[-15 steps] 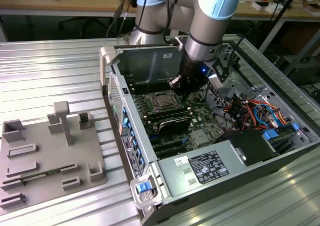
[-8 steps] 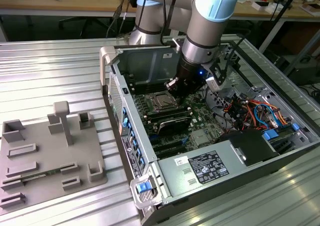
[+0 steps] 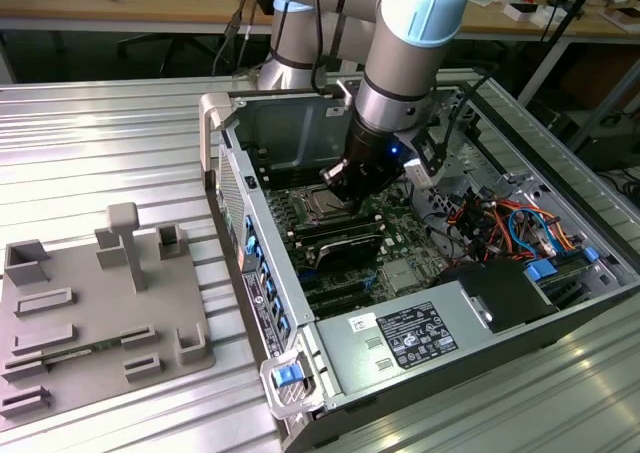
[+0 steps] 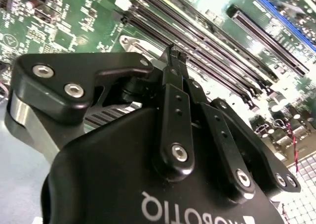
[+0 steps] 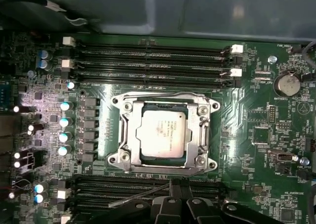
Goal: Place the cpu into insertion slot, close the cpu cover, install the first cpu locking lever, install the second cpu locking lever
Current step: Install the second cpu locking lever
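cpu: we see the cpu lying flat in the insertion slot, silvery top up; in the exterior view it sits under the arm.
cpu cover: the cpu cover looks folded down around the chip as a thin silver frame, though we cannot tell whether it is fully seated.
levers: a thin wire-like lever slants away just beside the tool's fingertips; we judge it not yet locked.
tool: the tool hovers at the socket's edge by the memory slots; its fingers look pinched together, holding nothing we can make out.
handling: we judge the chip light, stiff and fragile underneath, best held by its edges; the lever is springy, best pushed near its free end.
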`<state>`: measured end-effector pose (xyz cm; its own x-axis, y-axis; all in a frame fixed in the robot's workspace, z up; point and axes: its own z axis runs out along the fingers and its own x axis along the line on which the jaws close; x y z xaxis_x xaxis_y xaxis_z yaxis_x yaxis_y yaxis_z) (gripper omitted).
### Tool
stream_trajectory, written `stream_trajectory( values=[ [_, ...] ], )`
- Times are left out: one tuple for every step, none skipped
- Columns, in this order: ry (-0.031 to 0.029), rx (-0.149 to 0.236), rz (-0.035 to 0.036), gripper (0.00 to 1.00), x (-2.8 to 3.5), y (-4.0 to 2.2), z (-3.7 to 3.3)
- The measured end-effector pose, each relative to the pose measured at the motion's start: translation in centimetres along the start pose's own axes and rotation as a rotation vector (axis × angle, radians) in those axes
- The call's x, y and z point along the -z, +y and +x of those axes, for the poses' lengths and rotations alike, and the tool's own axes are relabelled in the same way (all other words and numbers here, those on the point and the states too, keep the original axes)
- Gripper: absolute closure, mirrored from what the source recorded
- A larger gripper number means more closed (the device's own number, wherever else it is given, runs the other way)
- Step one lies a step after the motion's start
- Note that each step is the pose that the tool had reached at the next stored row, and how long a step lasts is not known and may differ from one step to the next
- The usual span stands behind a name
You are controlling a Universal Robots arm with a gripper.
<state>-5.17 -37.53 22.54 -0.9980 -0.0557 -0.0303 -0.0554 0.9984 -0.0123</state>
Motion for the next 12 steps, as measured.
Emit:
stream_trajectory(
  values=[
    [0.0016, 0.000, -0.0001, 0.89, 0.01, -0.01, 0.27],
    [0.0036, 0.000, -0.0002, 0.89, 0.02, 0.00, 0.68],
    [0.0046, 0.000, -0.0003, 0.89, 0.03, 0.01, 1.01],
    [0.0060, 0.000, -0.0004, 0.89, 0.04, 0.03, 1.34],
    [0.0077, 0.000, -0.0004, 0.89, 0.05, 0.05, 1.69],
    [0.0089, 0.000, -0.0006, 0.89, 0.06, 0.06, 1.91],
    [0.0101, 0.000, -0.0006, 0.89, 0.06, 0.07, 2.07],
    [0.0119, 0.000, -0.0007, 0.89, 0.07, 0.08, 2.38],
    [0.0133, 0.000, -0.0007, 0.89, 0.08, 0.08, 2.65],
    [0.0139, 0.000, -0.0008, 0.89, 0.09, 0.08, 2.85],
    [0.0144, 0.000, -0.0009, 0.89, 0.09, 0.09, 3.03],
    [0.0154, 0.000, -0.0009, 0.89, 0.10, 0.10, 3.34]
  ],
)
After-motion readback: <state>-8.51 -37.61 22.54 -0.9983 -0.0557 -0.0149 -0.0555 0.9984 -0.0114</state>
